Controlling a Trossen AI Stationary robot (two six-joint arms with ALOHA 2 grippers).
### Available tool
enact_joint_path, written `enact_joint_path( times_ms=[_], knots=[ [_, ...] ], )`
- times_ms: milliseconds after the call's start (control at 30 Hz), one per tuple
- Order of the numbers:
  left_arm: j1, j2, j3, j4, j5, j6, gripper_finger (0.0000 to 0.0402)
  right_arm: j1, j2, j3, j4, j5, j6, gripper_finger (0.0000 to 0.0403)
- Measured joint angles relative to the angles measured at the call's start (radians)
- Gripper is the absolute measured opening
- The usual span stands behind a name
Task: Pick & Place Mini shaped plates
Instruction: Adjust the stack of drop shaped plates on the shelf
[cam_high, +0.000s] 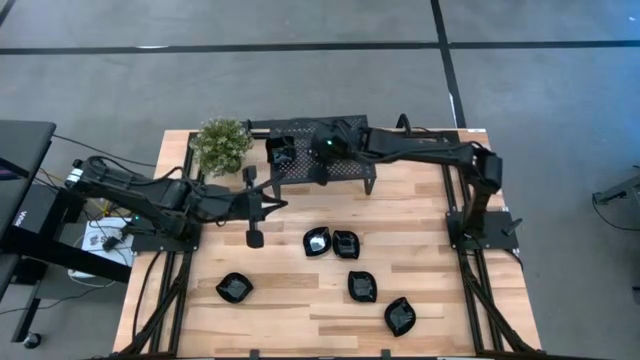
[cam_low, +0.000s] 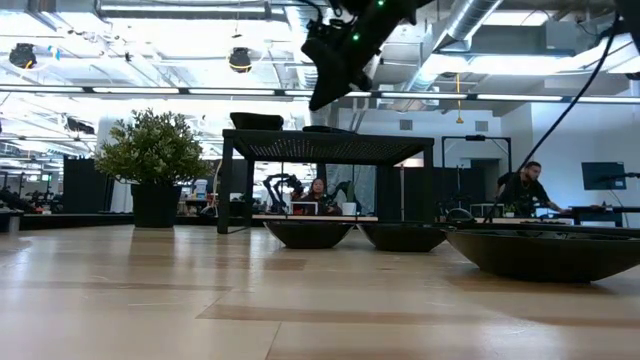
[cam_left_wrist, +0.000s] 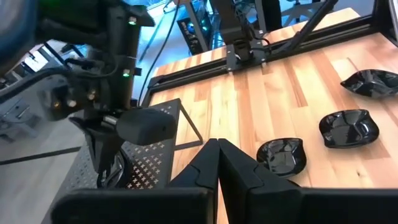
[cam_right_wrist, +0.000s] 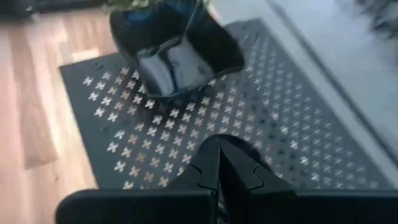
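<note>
The right gripper (cam_high: 322, 143) hangs above the black perforated stand (cam_high: 350, 170) at the far edge of the table (cam_high: 420, 215), its fingers (cam_right_wrist: 217, 162) pressed together and pinching nothing. Just beyond those fingers, one small black plate (cam_right_wrist: 174, 53) sits on the stand's top near its left end, close to the potted plant (cam_high: 221, 145) at the table's far left corner. The left gripper (cam_high: 275, 205) reaches in from the left edge, in front of the stand, with its fingers (cam_left_wrist: 217, 168) also closed and empty.

Five more plates lie on the bare wood: a pair touching or nearly touching near the middle (cam_high: 317, 241) (cam_high: 346, 244), one nearer the front (cam_high: 362, 286), one toward the front right (cam_high: 400, 316), and one by the front left (cam_high: 234, 288).

The main risks, as I judge them, come from the plates themselves. They are glossy, shallow and thin-rimmed, so a pinch on the rim could slip, or the plate could tip as it lifts. The two plates in the middle sit so close that reaching for one may nudge the other. The two arms also stand near each other around the stand, so a careless reach could knock them together or sweep the plate off the stand.
</note>
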Motion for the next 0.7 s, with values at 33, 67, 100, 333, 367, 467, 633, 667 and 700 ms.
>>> enact_joint_path(
  times_ms=[33, 67, 100, 333, 367, 467, 633, 667, 700],
  knots=[
    [-0.001, 0.000, 0.000, -0.002, 0.000, 0.000, 0.0007, -0.008, 0.008, 0.017, -0.029, -0.023, 0.002, 0.0000],
    [-0.001, 0.000, 0.000, -0.004, 0.000, 0.000, 0.0006, -0.015, 0.014, 0.030, -0.059, -0.041, 0.009, 0.0000],
    [-0.001, 0.000, 0.000, -0.006, 0.000, 0.000, 0.0006, -0.021, 0.022, 0.044, -0.080, -0.059, 0.020, 0.0000],
    [-0.001, 0.000, 0.000, -0.009, -0.001, 0.000, 0.0008, -0.070, 0.026, 0.064, -0.061, -0.082, 0.005, 0.0000],
    [-0.001, 0.000, 0.000, -0.009, -0.001, 0.000, 0.0007, -0.080, 0.026, 0.064, -0.031, -0.088, 0.004, 0.0000],
    [-0.001, 0.000, 0.000, -0.008, -0.001, 0.000, 0.0006, -0.113, 0.026, 0.064, 0.011, -0.129, -0.001, 0.0000],
    [-0.001, 0.000, 0.000, -0.008, -0.001, 0.000, 0.0008, -0.164, 0.068, 0.063, 0.026, -0.259, 0.000, 0.0000],
    [-0.001, 0.001, 0.000, -0.008, -0.001, 0.000, 0.0007, -0.169, 0.076, 0.065, 0.031, -0.275, 0.000, 0.0000],
    [-0.001, 0.001, 0.000, -0.008, -0.001, 0.000, 0.0006, -0.176, 0.085, 0.064, 0.020, -0.289, 0.000, 0.0000]
  ],
)
